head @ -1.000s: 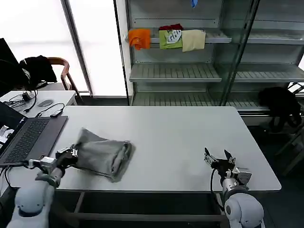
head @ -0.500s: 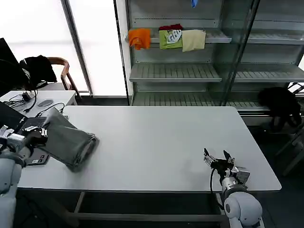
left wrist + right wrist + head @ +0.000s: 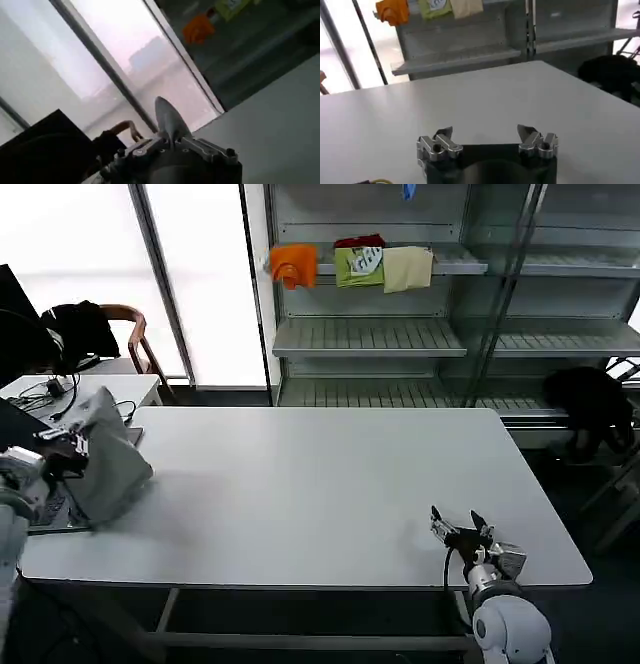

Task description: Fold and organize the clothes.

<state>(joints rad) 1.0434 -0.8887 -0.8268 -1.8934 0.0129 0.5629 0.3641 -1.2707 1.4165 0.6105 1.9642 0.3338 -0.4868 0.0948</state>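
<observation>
A folded grey shirt [image 3: 105,454] hangs at the table's [image 3: 330,484] far left edge, over a laptop [image 3: 50,519], its long axis slanting up and away. The left gripper [image 3: 62,446] is clamped on it. The right gripper [image 3: 460,527] rests near the table's front right, fingers apart.

Blown-out window [image 3: 85,254] backlight, hazy left wrist view.

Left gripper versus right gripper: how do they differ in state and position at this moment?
The left gripper is shut on the grey shirt at the table's left edge, over the laptop; the right gripper is open and holds nothing, near the table's front right edge. The left is raised well above the tabletop; the right is low, close to it.
</observation>
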